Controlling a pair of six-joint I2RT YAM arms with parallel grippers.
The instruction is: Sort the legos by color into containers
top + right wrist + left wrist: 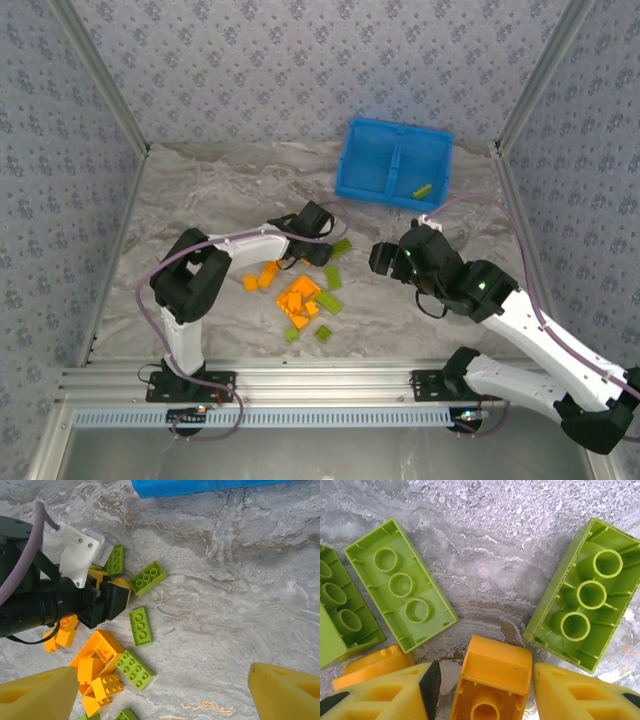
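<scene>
Orange brick (pixel 492 680) sits right between the fingers (pixel 385 697) of my left hand (pixel 487 672), low in the wrist view. The hand is narrow around it, not yet pinching. It's light, rigid, slick plastic, so I'd squeeze its flat side walls squarely. My right hand (pixel 162 672) hangs wide, empty. Other bricks (pixel 300 295) litter the counter (pixel 200 200) mid-frame; the blue bin (pixel 386 198) sits upper right.

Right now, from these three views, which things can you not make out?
Right wrist view: the top edge cuts off the blue bin, hiding its compartments.
Right wrist view: the left arm partly covers orange bricks.
Left wrist view: the bottom edge cuts the orange brick between the fingers; near end unseen.
</scene>
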